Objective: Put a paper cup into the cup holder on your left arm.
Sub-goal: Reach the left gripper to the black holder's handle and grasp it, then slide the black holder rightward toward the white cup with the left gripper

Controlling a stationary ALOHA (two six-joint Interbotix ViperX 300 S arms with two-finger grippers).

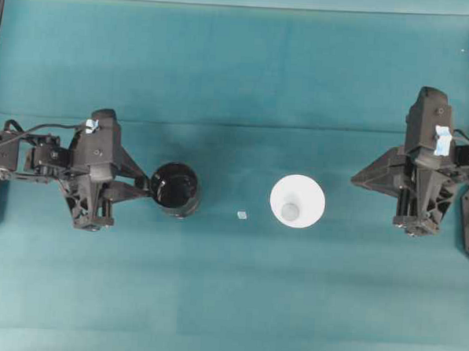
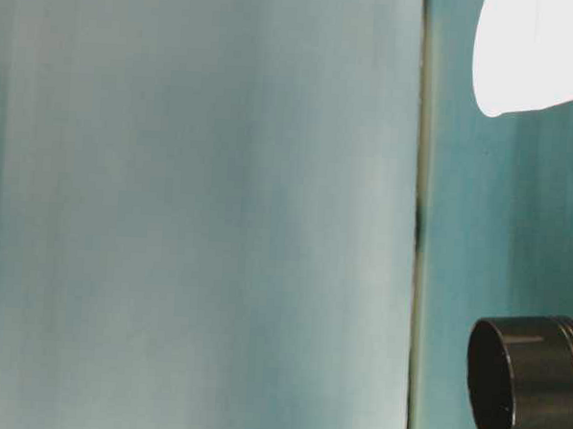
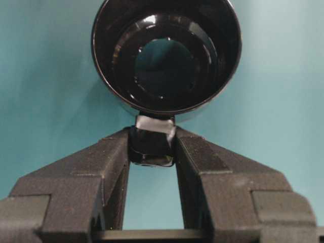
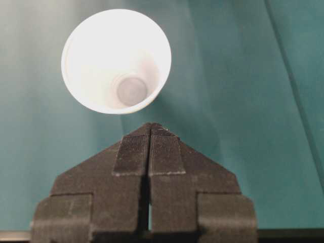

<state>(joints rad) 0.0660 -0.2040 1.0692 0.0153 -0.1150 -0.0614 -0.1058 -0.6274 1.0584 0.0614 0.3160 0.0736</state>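
Squeeze squarely on the lug, keeping the cup holder (image 3: 166, 55) upright and level ahead of the left gripper (image 3: 152, 147), now pinching that lug. Holder empty, nothing inside. Paper cup (image 4: 116, 61) upright, empty, just ahead of the right gripper (image 4: 150, 134), pressed together, holding nothing

Overhead looks straight down; table-level view sits rotated (sideways); both wrist views look forward, close, along their fingers.
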